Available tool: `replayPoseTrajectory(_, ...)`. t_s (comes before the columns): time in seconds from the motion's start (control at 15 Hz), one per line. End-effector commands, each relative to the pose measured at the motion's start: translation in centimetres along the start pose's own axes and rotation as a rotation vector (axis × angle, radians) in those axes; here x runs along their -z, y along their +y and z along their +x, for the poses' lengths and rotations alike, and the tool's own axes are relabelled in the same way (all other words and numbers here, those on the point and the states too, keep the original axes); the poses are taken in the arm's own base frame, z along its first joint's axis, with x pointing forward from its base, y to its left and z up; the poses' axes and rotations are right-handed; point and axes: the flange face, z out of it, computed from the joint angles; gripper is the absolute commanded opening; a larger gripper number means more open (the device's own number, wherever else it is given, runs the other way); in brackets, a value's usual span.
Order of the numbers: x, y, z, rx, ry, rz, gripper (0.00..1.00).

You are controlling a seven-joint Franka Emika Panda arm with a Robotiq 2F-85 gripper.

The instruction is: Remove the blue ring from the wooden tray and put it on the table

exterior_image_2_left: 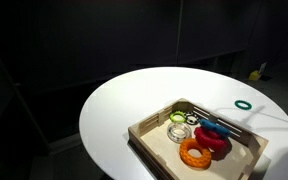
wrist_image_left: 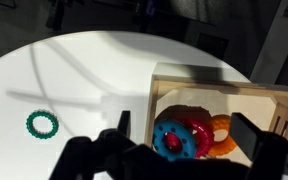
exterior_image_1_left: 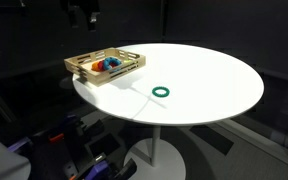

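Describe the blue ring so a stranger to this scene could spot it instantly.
Start at the round white table, then the shallow wooden tray near its edge. Among the rings crowded inside lies the blue ring: thick and bright blue, beside a red ring and an orange ring, unlike the thin green ring alone on the tabletop.

Light-wood tray [exterior_image_2_left: 149, 131], glossy plastic blue ring [wrist_image_left: 174, 134], smooth white table [exterior_image_1_left: 204, 80].

Red ring [wrist_image_left: 198, 124], wooden tray [wrist_image_left: 204, 82] wall crowd blue ring [wrist_image_left: 162, 130]; above open.
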Motion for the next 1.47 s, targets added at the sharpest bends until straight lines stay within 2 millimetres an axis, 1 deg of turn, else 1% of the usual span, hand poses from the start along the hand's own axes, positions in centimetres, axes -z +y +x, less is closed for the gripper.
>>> replayPoseTrajectory(0.0, 0.2, -0.1, 3.2, -0.036, 0.017, 0.029, 1.00)
replayPoseTrajectory(0.27, -1.5, -0.7, 5.8, -0.063, 0.038, 0.047, 1.00)
replayPoseTrajectory(0.73, -6.2, -2.0, 9.3, -0.107, 0.062, 0.077, 1.00)
replayPoseTrajectory(0.87, -6.9, -2.3, 9.7, -0.109, 0.054, 0.087, 1.00)
replayPoseTrajectory(0.93, -6.9, -2.2, 9.6, -0.109, 0.042, 0.096, 1.00)
replayPoseTrajectory(1.0, -7.4, -1.9, 8.9, -0.089, 0.047, 0.068, 1.00)
replayPoseTrajectory(1.07, -7.6, -2.0, 9.1, -0.093, 0.042, 0.074, 1.00)
replayPoseTrajectory(1.4, -7.5, -2.0, 9.2, -0.094, 0.042, 0.077, 1.00)
